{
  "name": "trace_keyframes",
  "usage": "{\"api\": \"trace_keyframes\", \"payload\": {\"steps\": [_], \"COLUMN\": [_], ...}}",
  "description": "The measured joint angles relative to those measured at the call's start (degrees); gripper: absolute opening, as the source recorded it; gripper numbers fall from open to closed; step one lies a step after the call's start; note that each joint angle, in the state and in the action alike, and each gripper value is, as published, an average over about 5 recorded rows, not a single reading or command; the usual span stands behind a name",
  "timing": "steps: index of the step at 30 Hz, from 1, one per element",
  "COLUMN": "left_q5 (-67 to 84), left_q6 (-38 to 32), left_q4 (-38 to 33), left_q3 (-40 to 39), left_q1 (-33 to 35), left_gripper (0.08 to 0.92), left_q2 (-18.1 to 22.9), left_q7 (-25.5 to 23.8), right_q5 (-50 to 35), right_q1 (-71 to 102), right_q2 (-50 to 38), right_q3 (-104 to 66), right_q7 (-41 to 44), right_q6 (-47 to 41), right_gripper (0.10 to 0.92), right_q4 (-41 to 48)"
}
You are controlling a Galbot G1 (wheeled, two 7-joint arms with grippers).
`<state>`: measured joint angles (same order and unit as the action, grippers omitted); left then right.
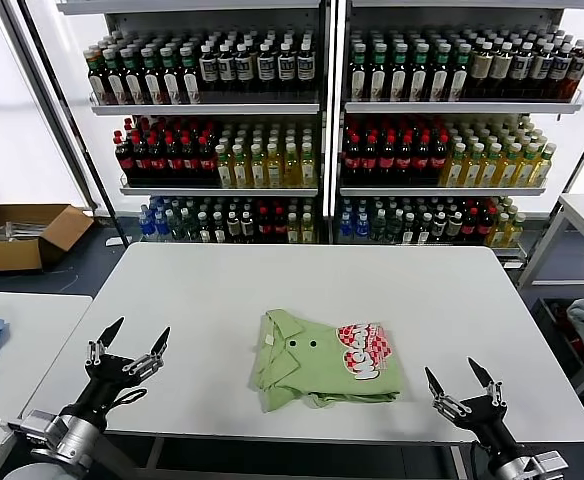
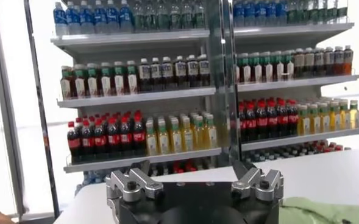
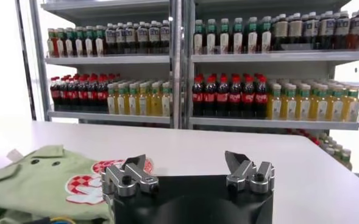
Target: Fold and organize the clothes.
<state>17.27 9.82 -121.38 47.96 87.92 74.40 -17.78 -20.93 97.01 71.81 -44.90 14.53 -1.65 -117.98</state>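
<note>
White desk: folded shirt near front edge, bare desk around; red-white print unreadable. Left end effector and right end effector flank the shirt, both released.

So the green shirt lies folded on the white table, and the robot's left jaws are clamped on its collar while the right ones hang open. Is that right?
Not quite. The left gripper holds nothing: its jaws stand open, off to the side of the green shirt, as the head view shows. The rest stands: the shirt lies folded on the white table and the right gripper is open.

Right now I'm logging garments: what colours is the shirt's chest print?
Red and white, on the light green shirt; the chest print shows best in the head view.
</note>
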Motion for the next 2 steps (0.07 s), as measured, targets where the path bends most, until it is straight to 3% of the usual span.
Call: {"api": "trace_keyframes", "payload": {"steps": [2], "left_q5": [0.0], "left_q6": [-0.1], "left_q4": [0.1], "left_q3": [0.2], "left_q1": [0.1], "left_gripper": [0.823], "left_q2": [-0.1], "left_q7": [-0.1], "right_q5": [0.0], "right_q1": [0.1], "right_q2": [0.0], "right_q3": [-0.1], "right_q7": [0.1], "right_q6": [0.0], "right_gripper": [0.823], "right_q4": [0.0]}}
